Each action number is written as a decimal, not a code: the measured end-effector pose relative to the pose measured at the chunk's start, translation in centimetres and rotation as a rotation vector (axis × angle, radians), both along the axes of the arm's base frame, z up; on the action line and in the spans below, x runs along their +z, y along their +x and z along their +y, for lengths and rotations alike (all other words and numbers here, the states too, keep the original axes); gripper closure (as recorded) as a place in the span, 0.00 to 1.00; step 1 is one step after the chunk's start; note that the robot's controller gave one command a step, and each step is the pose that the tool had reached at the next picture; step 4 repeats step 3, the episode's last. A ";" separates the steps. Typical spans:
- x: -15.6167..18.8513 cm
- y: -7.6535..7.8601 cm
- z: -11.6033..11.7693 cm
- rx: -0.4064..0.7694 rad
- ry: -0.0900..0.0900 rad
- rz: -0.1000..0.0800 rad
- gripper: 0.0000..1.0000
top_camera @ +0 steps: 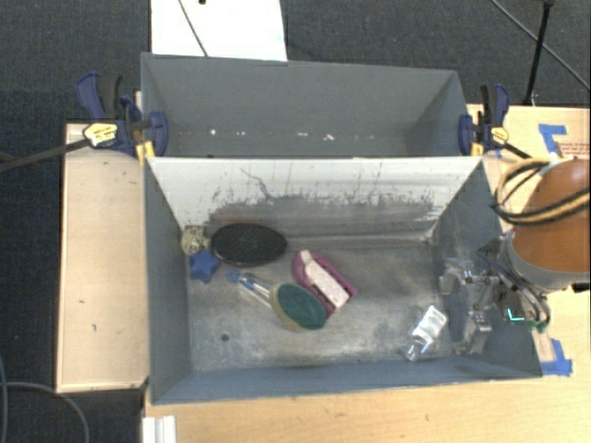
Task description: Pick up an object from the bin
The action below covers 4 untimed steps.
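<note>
At right end of bin point(172, 275), gripper point(467, 310) sat low, just beside small white tube point(427, 327); couldn't tell jaw state.

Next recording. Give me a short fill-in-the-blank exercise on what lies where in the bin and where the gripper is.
1. In the bin, the black oval object lies toward the ____ wall in the camera view.
2. The gripper hangs at the bin's ____ side in that view, close to a small whitish object.
3. Beside the pink-and-white object lies a round ____ thing.

Missing words: left; right; green.
</note>
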<state>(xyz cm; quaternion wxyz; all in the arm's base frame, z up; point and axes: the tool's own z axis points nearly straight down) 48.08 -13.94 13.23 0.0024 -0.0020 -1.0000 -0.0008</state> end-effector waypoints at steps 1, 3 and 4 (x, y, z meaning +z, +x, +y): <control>-5.8 0.1 1.7 0.347 -0.004 -0.019 0.00; 13.5 3.1 2.4 0.386 -0.005 -0.017 1.00; 13.5 3.1 2.4 0.386 -0.005 -0.017 1.00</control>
